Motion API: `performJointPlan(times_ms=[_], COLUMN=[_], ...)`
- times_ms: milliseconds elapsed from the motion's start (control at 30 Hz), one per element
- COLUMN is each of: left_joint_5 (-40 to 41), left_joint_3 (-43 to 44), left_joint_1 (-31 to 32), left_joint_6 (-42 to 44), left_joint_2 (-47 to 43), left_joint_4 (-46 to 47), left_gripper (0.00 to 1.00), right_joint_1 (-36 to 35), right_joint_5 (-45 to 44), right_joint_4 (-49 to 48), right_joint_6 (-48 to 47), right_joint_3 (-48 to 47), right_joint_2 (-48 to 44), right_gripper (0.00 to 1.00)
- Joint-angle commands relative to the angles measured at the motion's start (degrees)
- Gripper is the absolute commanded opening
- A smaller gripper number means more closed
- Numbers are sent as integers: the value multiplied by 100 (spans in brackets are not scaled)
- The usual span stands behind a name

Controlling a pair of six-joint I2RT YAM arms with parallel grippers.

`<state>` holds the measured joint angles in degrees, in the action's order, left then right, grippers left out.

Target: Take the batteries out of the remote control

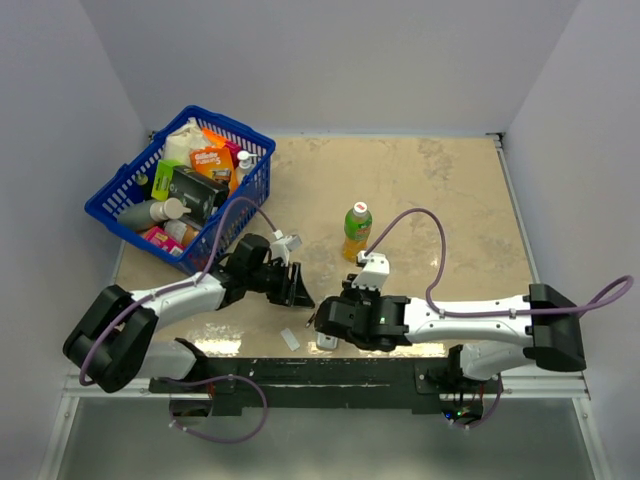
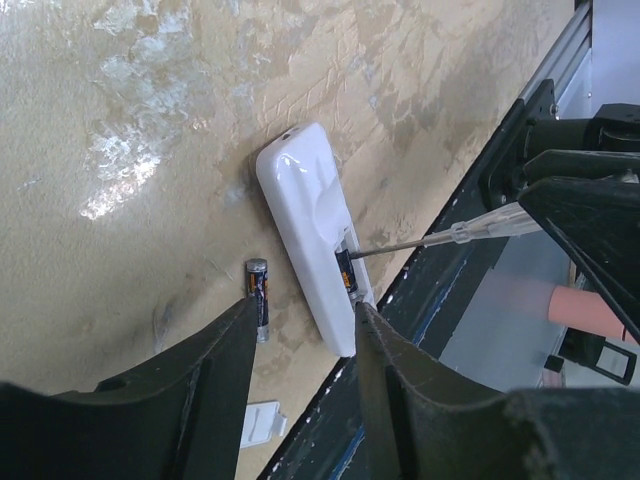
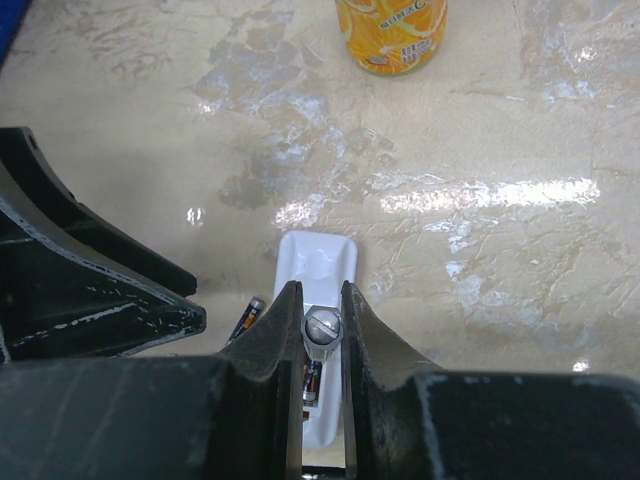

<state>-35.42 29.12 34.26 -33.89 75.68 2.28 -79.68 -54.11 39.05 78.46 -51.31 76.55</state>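
Slim white plastic remote control (image 2: 305, 215) lies flat on the beige marbled table (image 2: 150, 120), at lower centre of the top view, dark recess face up. Left gripper (image 2: 303, 312) is spread open and clamps nothing. Its black fingers (image 2: 215, 390) straddle the remote control's near end in the left wrist view, at the bottom of frame. One small dark cylindrical loose battery (image 2: 258, 290) with a metallic cap lies on the table just left of the remote control, beside the left-hand finger. A second seated battery (image 2: 345, 272) sits in the recess. Right gripper (image 3: 318, 288) is clenched on a thin grey metal-shafted tool (image 2: 470, 228) with a clear plastic handle. The tool's tip reaches the recess at the seated battery, and both fingers sit over the remote control's near half at lower centre of the right wrist view. Remote control's recess end is close to the table edge and the black rail (image 2: 440, 290) at lower right. A small flat white rectangular piece (image 2: 262, 422) lies near that edge, below the loose battery. Bare tabletop shows to the upper left of the remote control. The green-capped orange drink bottle (image 1: 357, 230) stands well apart above it in the top view, and the blue plastic basket (image 1: 110, 200) is at upper left.
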Motion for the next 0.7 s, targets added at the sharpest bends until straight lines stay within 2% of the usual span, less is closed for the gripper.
performJointPlan(times_ms=[0,167,300,500,567,667], left_joint_5=[-211,-88,-114,-369,-544,-712], left_joint_3=[-126,-345,-443,-513,-627,-785], left_joint_1=[19,19,19,45,37,46], left_joint_6=[-144,-249,-372,-548,-636,-803], left_joint_2=[-246,-554,-493,-317,-299,-299], left_joint_4=[185,219,412,763,913,1195], left_gripper=[47,47,45,40,39,37], right_joint_1=[-92,-293,-496,-575,-601,-645], right_joint_5=[-364,-469,-636,-513,-496,-539], right_joint_4=[358,497,903,657,289,-1071], right_joint_6=[74,20,591,1319,1365,445], right_joint_3=[-283,-616,-802,4,304,1024], right_joint_2=[219,693,914,493,73,-699], right_gripper=[0,0,0,0,0,0])
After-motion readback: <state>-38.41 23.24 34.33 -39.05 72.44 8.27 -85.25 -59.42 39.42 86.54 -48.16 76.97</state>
